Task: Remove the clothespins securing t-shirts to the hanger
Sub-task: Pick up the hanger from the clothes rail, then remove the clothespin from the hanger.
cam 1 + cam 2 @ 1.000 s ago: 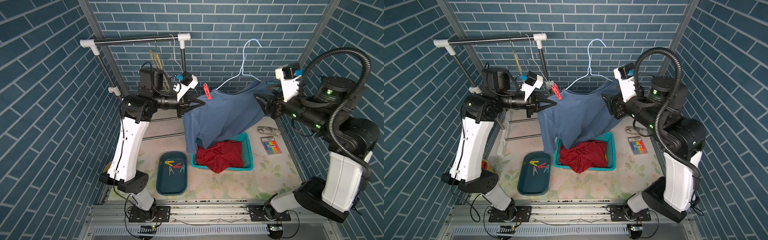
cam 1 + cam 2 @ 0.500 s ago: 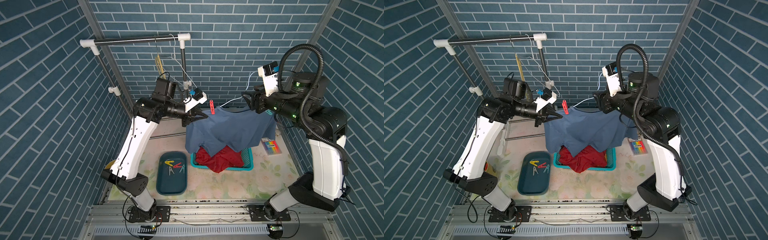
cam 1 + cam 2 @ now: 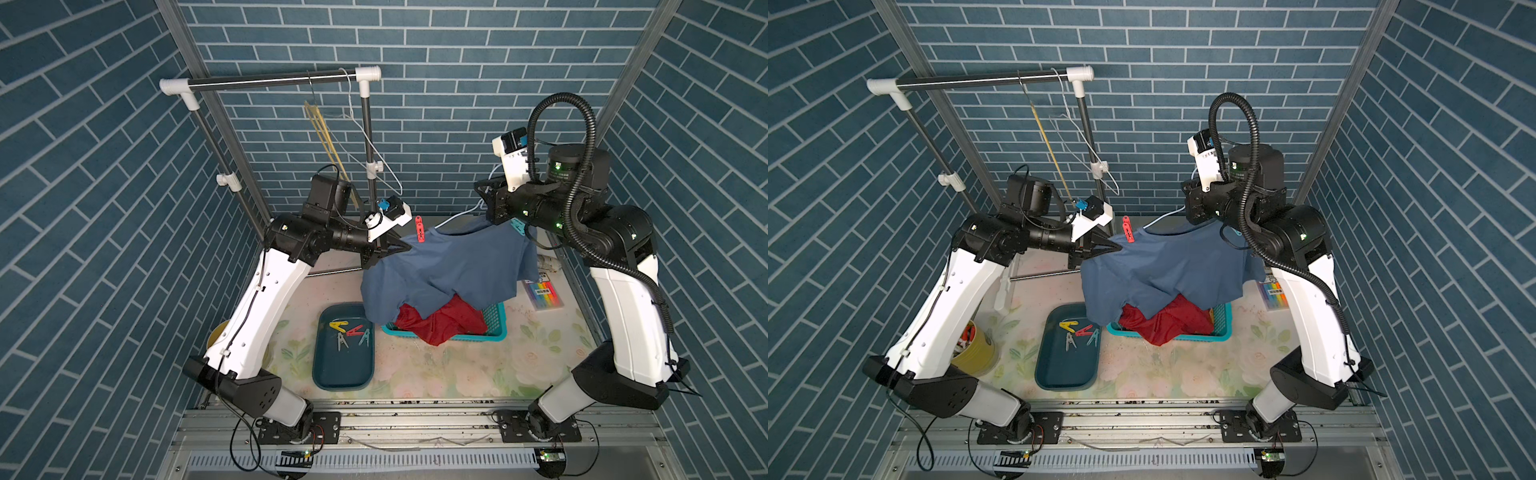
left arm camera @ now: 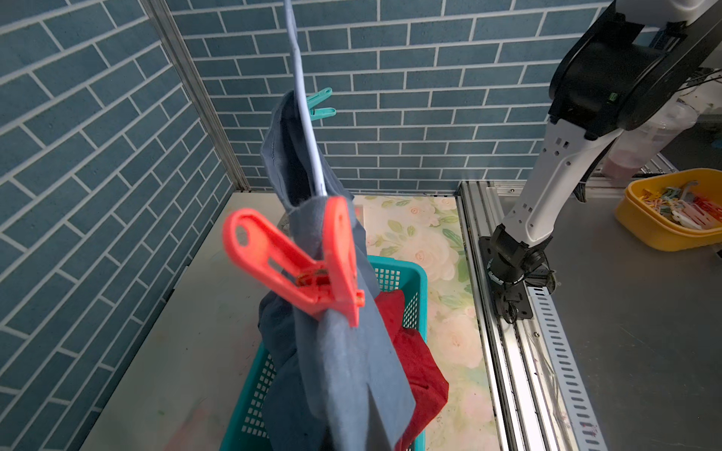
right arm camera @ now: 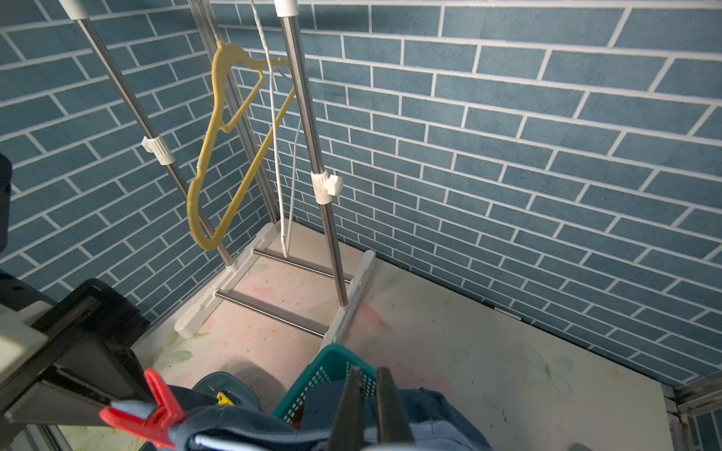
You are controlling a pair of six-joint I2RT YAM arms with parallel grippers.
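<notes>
A slate-blue t-shirt (image 3: 453,270) hangs on a pale blue wire hanger (image 4: 308,148) between my two arms, sagging over the basket. A red clothespin (image 3: 419,228) pins its left shoulder and a teal clothespin (image 3: 518,226) its right. My left gripper (image 3: 404,248) is shut on the shirt's left shoulder edge, just below the red clothespin (image 4: 308,269). My right gripper (image 5: 368,371) is shut at the hanger's neck, where the wire runs into it (image 3: 1196,218). A dark red t-shirt (image 3: 440,322) lies in the basket.
The teal basket (image 3: 496,328) stands mid-table. Left of it a dark tray (image 3: 345,370) holds several loose clothespins (image 3: 353,331). A rack (image 3: 270,83) at the back left carries a yellow hanger (image 5: 218,156) and a white one. A marker pack (image 3: 542,293) lies at the right.
My right gripper left the shirt's right side, moved to the hanger's neck and shut there. The hanger tipped back and the blue shirt sank lower over the basket.
</notes>
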